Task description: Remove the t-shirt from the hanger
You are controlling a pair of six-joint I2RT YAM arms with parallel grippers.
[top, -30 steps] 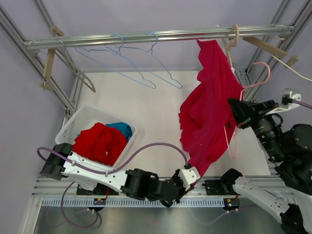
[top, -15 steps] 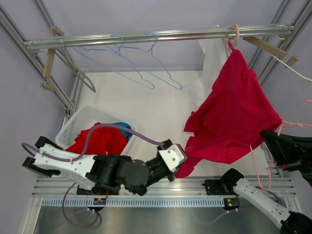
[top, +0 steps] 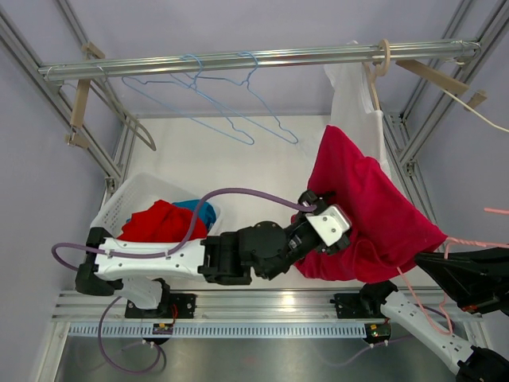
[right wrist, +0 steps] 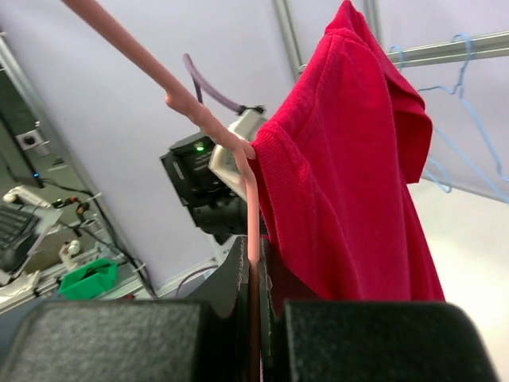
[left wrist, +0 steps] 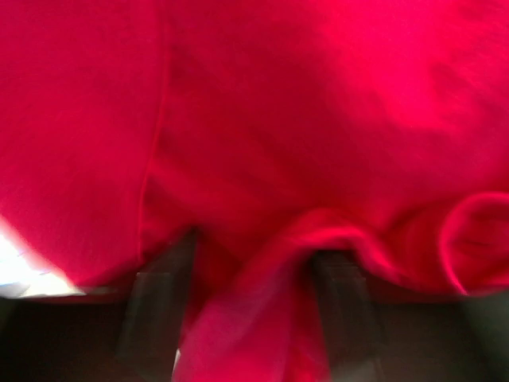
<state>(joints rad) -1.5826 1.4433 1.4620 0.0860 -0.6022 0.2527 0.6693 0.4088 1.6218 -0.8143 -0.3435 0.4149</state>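
The left pincer (left wrist: 250,318) has its blurred fingers (left wrist: 159,318) standing apart, with a fold of the red t-shirt (top: 374,215) lying between them. Whether they press the cloth I cannot tell. Red fabric fills the rest of that wrist view. The right pincer (right wrist: 253,318) is closed on the thin wire of the pink hanger (right wrist: 251,215), which rises from between its fingers and meets the shirt's ribbed edge at a bend. From above, the shirt hangs from the pink hanger, bunched between the two arms over the right side of the white worktop (top: 223,167). A white garment (top: 354,95) hangs on the rail behind it, with blue hangers (top: 223,111) to its left. A white basket (top: 119,203) of clothes sits at the left.
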